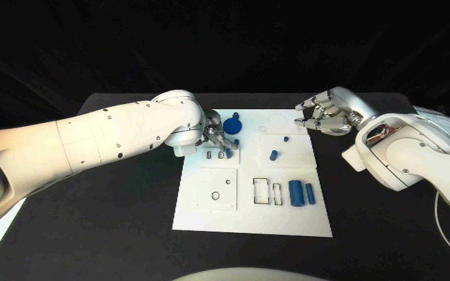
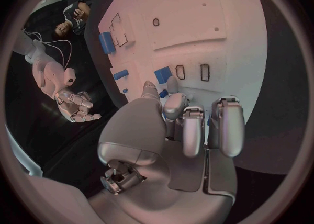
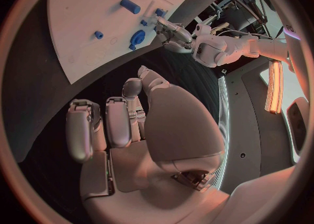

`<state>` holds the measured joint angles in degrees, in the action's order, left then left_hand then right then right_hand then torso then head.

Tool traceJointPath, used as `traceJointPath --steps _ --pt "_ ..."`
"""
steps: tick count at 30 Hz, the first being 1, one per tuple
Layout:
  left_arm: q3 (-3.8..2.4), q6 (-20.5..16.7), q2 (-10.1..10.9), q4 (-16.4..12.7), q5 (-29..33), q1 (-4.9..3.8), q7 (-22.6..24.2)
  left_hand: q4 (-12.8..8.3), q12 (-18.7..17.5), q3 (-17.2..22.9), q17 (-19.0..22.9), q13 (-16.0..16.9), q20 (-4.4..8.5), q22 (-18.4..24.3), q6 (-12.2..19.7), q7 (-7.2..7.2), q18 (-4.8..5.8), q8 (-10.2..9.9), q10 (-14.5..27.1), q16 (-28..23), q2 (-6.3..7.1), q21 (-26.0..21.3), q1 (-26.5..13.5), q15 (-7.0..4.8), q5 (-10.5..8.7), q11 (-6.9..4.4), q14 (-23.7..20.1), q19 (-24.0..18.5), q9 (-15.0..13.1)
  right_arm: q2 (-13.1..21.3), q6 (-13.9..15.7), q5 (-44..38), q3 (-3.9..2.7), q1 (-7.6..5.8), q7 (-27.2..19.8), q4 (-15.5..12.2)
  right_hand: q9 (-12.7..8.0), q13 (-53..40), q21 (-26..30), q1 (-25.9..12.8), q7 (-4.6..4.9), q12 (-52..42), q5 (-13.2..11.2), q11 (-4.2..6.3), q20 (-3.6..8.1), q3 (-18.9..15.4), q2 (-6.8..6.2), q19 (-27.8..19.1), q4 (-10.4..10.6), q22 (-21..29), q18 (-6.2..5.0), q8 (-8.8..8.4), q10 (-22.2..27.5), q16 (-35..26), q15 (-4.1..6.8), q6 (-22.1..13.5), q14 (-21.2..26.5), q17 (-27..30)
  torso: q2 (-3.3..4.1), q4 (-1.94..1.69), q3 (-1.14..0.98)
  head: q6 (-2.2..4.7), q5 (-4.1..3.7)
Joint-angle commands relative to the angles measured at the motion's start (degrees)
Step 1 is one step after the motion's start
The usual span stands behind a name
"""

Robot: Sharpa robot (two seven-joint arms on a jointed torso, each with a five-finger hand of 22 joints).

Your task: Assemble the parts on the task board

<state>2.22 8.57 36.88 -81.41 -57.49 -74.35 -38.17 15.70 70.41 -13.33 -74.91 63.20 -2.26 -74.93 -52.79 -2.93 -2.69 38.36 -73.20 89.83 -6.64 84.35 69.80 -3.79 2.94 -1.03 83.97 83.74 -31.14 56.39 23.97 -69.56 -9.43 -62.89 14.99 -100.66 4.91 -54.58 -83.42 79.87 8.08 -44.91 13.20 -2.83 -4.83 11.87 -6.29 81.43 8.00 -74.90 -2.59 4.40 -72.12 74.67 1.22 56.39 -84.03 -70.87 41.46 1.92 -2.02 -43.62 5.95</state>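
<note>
Blue parts [image 1: 296, 192] lay on your white task board [image 1: 251, 219] while your left hand [image 1: 214, 139] pinched a small blue piece [image 1: 228, 153] by the slots and your right hand [image 1: 326, 117] hung curled and empty, so a tilt could have jammed it.

L hand [image 1: 214, 139] lowered; R hand [image 1: 326, 117] curled.
</note>
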Motion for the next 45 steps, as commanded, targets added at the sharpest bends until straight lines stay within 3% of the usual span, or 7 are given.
traceJointPath --steps 1,45 --pt "0.00 2.1 -0.3 0.3 -0.4 -0.06 -0.4 -0.4 0.3 0.3 -15.1 0.2 0.20 -4.2 0.5 0.07 0.50 0.4 -0.6 0.2 -0.44 0.3 0.8 -0.50 0.19 0.05 6.0 1.4 -0.3 -0.1 -0.9 -0.2 0.00 0.00 -0.2 -0.1 0.1 0.2 0.3 -0.5 0.10 0.4 0.2 -0.04 -0.11 0.0 -0.21 -0.5 0.4 -1.1 -0.67 -0.05 0.4 -0.5 0.15 0.4 -2.0 0.2 0.00 0.01 -0.01 -0.18 -0.02" --pt "0.27 3.6 -1.3 0.9 0.0 -0.02 -0.4 -2.0 0.1 1.5 -15.1 0.0 0.14 -4.0 1.2 0.03 0.43 1.0 -0.2 0.2 -0.51 0.2 2.8 -0.46 0.19 0.08 6.0 1.2 -1.4 -0.8 -2.4 -0.1 0.03 0.16 -0.6 -0.3 0.1 0.2 0.4 -0.7 0.07 0.4 0.5 0.00 -0.09 0.0 0.00 -0.6 0.7 -1.0 -0.69 -0.06 0.3 -0.6 0.18 0.4 -2.0 0.2 0.00 -0.04 -0.06 -1.17 -0.38"
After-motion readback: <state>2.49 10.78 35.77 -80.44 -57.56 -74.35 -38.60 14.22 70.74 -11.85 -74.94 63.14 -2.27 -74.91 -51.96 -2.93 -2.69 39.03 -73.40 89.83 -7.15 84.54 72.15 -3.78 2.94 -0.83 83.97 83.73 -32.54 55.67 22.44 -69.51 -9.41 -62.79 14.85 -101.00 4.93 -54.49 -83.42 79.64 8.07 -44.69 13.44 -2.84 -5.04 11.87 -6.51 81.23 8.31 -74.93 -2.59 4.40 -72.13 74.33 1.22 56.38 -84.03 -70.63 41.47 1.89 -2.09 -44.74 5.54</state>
